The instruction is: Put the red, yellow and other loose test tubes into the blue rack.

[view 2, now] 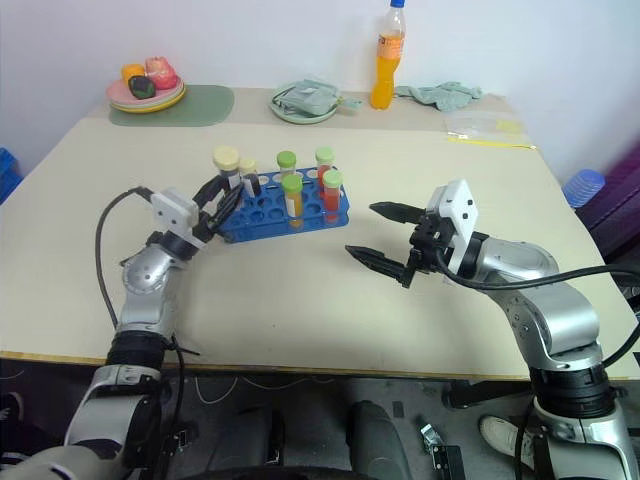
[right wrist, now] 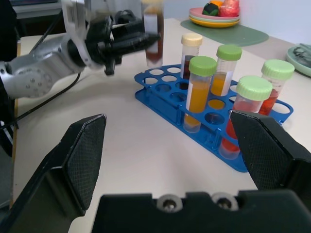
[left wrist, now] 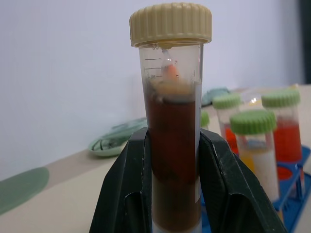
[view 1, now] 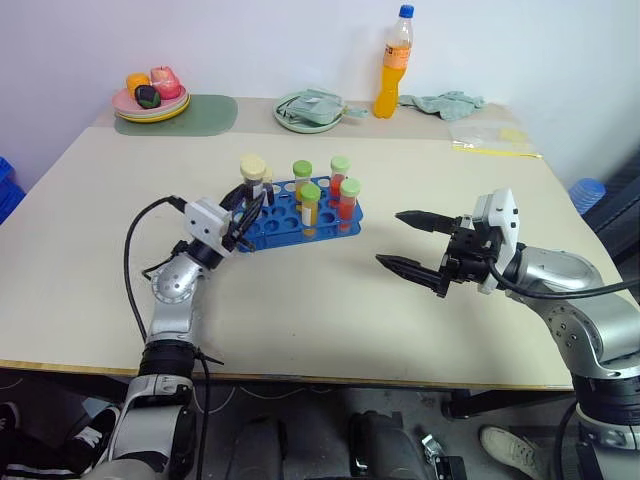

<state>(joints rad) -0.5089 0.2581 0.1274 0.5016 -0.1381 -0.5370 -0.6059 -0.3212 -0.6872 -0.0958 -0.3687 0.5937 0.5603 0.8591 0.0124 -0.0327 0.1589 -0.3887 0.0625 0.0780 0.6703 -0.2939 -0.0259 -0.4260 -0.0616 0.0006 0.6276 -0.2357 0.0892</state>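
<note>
I have a brown-filled test tube [left wrist: 173,145] with a cream cap pinched upright in my left gripper [view 1: 247,205], held just above the left end of the blue rack [view 1: 290,222]. The rack sits mid-table, and I count five tubes standing in it: one cream-capped tube [right wrist: 191,53] beside the one I hold, and four green-capped ones, two with yellow-orange liquid [right wrist: 199,94] and two with red liquid [right wrist: 245,114]. Many rack holes near the held tube are free; the cream-capped neighbour stands close beside it. My right gripper [view 1: 412,243] hangs over bare table to the right of the rack, well apart from it, fingers spread wide and grasping nothing. Along the far edge I see a plate of fruit [view 1: 152,100] on a green mat [view 1: 205,113], a green dish with a cloth in it [view 1: 310,110], one orange drink bottle [view 1: 393,65], a crumpled green cloth [view 1: 445,103] and a clear plastic bag [view 1: 490,135].
</note>
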